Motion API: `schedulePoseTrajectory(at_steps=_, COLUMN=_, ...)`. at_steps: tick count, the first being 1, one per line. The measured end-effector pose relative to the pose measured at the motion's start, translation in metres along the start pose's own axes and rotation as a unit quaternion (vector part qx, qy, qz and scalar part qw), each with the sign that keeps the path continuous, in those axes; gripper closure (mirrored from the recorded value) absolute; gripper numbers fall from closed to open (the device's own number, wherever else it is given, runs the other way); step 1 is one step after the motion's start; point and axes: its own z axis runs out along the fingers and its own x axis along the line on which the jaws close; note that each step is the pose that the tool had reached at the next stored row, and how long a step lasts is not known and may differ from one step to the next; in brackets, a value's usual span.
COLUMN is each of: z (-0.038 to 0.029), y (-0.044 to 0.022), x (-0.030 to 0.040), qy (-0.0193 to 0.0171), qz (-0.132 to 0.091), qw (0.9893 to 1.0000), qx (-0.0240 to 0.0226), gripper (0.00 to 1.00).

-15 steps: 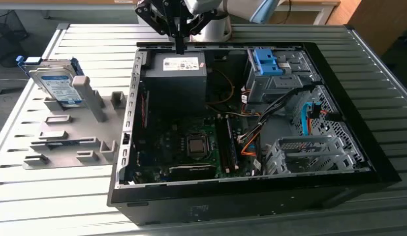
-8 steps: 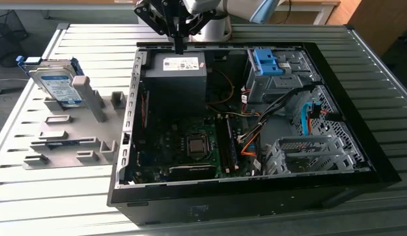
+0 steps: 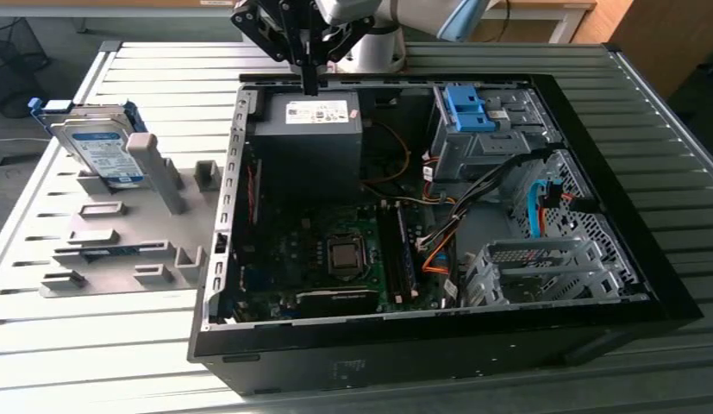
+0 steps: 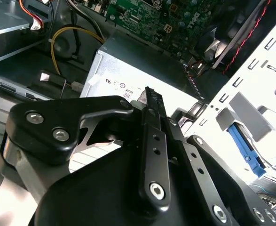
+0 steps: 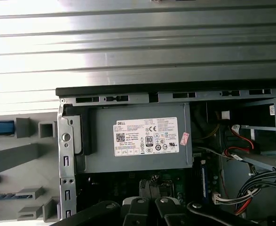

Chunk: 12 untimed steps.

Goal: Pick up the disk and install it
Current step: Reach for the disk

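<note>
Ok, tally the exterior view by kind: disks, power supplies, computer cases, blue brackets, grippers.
Disk: 1
Power supply: 1
Computer case: 1
Blue bracket: 1
Gripper: 1
Total: 5

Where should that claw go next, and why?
Probably sideways toward the exterior view's left: the claw hangs empty above the power supply, while the disk stands in the grey holder outside the computer case.
</note>
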Motion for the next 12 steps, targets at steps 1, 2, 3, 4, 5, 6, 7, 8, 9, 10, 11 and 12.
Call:
schedulePoseTrajectory(at_steps=1, z=0.0000, y=0.0000, x=0.0001, qy=0.0000, qz=0.000, qw=1.0000, qx=0.0000, gripper=0.89)
schedulePoseTrajectory(at_steps=2, z=0.0000, y=0.0000, x=0.0001, qy=0.0000, qz=0.000, qw=1.0000, qx=0.0000, gripper=0.89)
schedulePoseTrajectory(at_steps=3, z=0.0000, y=0.0000, x=0.0001, qy=0.0000, qz=0.000, qw=1.0000, qx=0.0000, gripper=0.89)
schedulePoseTrajectory(at_steps=4, z=0.0000, y=0.0000, x=0.0004, qy=0.0000, qz=0.000, qw=1.0000, qx=0.0000, gripper=0.89)
schedulePoseTrajectory(at_steps=5, z=0.0000, y=0.0000, x=0.0008, qy=0.0000, qz=0.000, qw=1.0000, qx=0.0000, gripper=0.89)
schedulePoseTrajectory(at_steps=6, z=0.0000, y=-0.0001, x=0.0011, qy=0.0000, qz=0.000, qw=1.0000, qx=-0.0001, gripper=0.89)
schedulePoseTrajectory(at_steps=7, z=0.0000, y=-0.0001, x=0.0015, qy=0.0000, qz=0.000, qw=1.0000, qx=0.0000, gripper=0.89)
schedulePoseTrajectory(at_steps=8, z=0.0000, y=-0.0001, x=0.0019, qy=0.0000, qz=0.000, qw=1.0000, qx=0.0000, gripper=0.89)
schedulePoseTrajectory(at_steps=9, z=0.0000, y=-0.0001, x=0.0022, qy=0.0000, qz=0.000, qw=1.0000, qx=0.0000, gripper=0.89)
schedulePoseTrajectory(at_steps=10, z=-0.0001, y=-0.0002, x=0.0026, qy=0.0000, qz=0.000, qw=1.0000, qx=0.0000, gripper=0.89)
schedulePoseTrajectory(at_steps=11, z=-0.0001, y=-0.0002, x=0.0030, qy=0.0000, qz=0.000, qw=1.0000, qx=0.0000, gripper=0.89)
schedulePoseTrajectory(at_steps=12, z=-0.0001, y=-0.0003, x=0.0035, qy=0.0000, qz=0.000, qw=1.0000, qx=0.0000, gripper=0.89)
